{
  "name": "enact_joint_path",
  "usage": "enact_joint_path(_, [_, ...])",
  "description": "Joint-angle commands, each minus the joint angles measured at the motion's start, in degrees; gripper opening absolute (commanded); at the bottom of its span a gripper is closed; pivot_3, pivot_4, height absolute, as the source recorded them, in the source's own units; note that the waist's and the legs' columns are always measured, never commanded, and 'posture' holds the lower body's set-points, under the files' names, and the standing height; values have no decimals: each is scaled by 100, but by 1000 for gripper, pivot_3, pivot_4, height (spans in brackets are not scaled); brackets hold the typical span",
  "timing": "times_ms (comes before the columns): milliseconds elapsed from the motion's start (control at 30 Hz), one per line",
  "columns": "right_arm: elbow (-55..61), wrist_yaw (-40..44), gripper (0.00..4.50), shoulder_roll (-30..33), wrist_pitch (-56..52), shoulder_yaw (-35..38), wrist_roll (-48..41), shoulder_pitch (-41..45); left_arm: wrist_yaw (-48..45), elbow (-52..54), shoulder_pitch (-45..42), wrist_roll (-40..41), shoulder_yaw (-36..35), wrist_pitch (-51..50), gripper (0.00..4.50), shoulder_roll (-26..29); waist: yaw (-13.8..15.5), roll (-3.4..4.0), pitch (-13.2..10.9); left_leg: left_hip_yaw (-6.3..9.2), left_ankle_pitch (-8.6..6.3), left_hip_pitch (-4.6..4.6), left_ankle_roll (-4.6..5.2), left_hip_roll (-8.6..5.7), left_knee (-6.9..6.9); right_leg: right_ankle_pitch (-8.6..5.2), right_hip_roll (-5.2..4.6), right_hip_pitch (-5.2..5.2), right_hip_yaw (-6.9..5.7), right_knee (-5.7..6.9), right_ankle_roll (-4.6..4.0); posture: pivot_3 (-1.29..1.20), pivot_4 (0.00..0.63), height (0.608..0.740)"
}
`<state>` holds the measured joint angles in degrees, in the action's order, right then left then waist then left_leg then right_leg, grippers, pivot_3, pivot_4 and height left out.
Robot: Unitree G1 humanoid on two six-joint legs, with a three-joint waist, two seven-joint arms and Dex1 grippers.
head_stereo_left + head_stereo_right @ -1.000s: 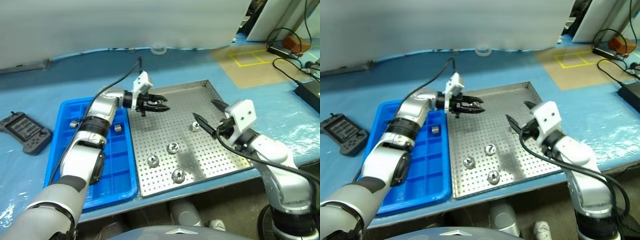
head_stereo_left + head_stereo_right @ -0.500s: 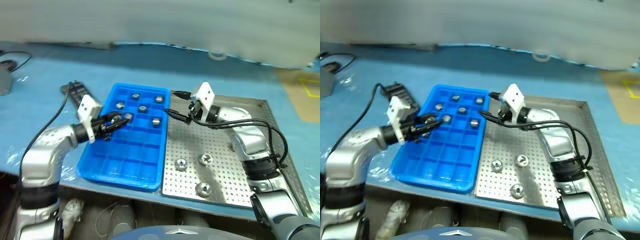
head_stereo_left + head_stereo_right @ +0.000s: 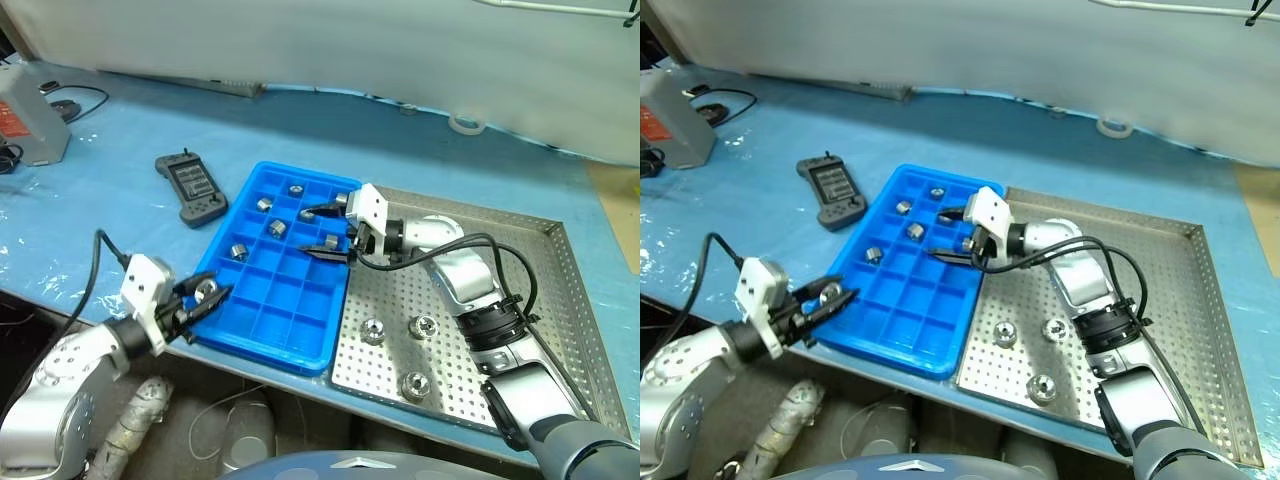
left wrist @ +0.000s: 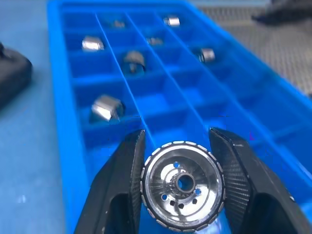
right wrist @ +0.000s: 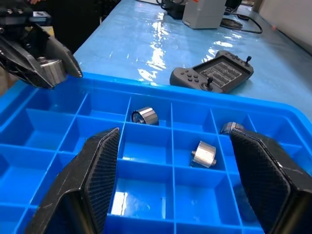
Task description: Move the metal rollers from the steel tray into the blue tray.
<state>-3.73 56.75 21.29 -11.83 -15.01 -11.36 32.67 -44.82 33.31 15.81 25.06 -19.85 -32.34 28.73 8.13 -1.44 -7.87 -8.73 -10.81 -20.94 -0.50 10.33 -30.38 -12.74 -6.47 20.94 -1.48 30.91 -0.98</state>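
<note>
My left gripper [image 3: 212, 292] is shut on a shiny metal roller [image 4: 183, 184], held just above the near left rim of the blue tray [image 3: 262, 333]. Several more rollers lie in the tray's far compartments, among them one [image 3: 238, 251] near the left wall and another [image 3: 278, 228] further in. My right gripper [image 3: 314, 231] hangs open and empty over the tray's right side, pointing left. Three rollers [image 3: 373, 330], [image 3: 424, 325], [image 3: 414, 383] rest on the perforated steel tray [image 3: 560, 300] to the right of the blue one.
A black handheld remote [image 3: 190, 190] lies left of the blue tray. A grey box [image 3: 30, 115] with cables sits at the far left and a tape ring [image 3: 463, 125] at the back. The table's front edge runs just below my left gripper.
The view has swung left. My left gripper carried the roller from over the steel tray across to the blue tray's near left rim. My right gripper swung left over the blue tray, still open.
</note>
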Motion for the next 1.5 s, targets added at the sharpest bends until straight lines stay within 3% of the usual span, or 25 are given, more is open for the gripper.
enact_joint_path(33, [230,-59,3758,4,93,36,22,-45,65,-147,80,33,-262,435,1695,36,31,0,0,2,10,0,-17,23,4,0,20,3,0,-1,0,279,150,740])
enact_joint_path(333, [194,-140,3758,-33,160,24,158,-64,282,-503,-22,5,18,535,1695,149,41,-5,3,3,44,34,-85,68,33,2,68,-2,3,10,2,267,150,740])
enact_joint_path(600, [172,-211,3758,-42,136,83,174,-47,410,-690,-317,-90,94,563,4224,398,37,-9,6,5,48,47,-91,66,31,2,68,-2,9,30,2,251,150,740])
enact_joint_path(833, [358,-418,3758,77,8,299,131,-146,141,-863,-1546,556,210,277,4224,614,49,-15,10,2,53,52,-99,60,24,2,69,-4,12,54,1,187,150,740])
enact_joint_path(933, [509,-609,3758,174,-154,535,58,-221,-62,-1134,-2288,929,571,-294,4224,724,28,-17,11,-4,57,55,-105,53,19,2,69,-3,16,69,1,144,150,740])
enact_joint_path(1033, [787,-789,3758,314,-338,799,-1,-424,-319,-1663,-3089,812,1217,-379,4224,633,27,-13,12,-24,62,66,-112,47,19,2,69,-6,22,79,1,103,150,740])
enact_joint_path(1300, [1973,-1712,3758,709,-883,1689,23,-1536,-1783,-4103,-5212,-211,3232,321,4224,-52,-227,-39,39,-52,62,81,-112,43,22,4,71,-11,39,75,3,-131,150,740])
enact_joint_path(1400, [2361,-2000,3758,736,-1021,1807,90,-1937,-2173,-4660,-5666,-478,3651,457,4224,-304,-457,-38,45,-61,60,85,-108,42,22,8,76,-9,43,74,8,-228,150,740])
enact_joint_path(1500, [2916,-2455,3758,596,-1182,1947,156,-2497,-2360,-5614,-6294,-756,3853,950,4224,-945,-603,-37,45,-66,56,85,-104,48,23,6,80,-8,42,70,5,-294,150,740])
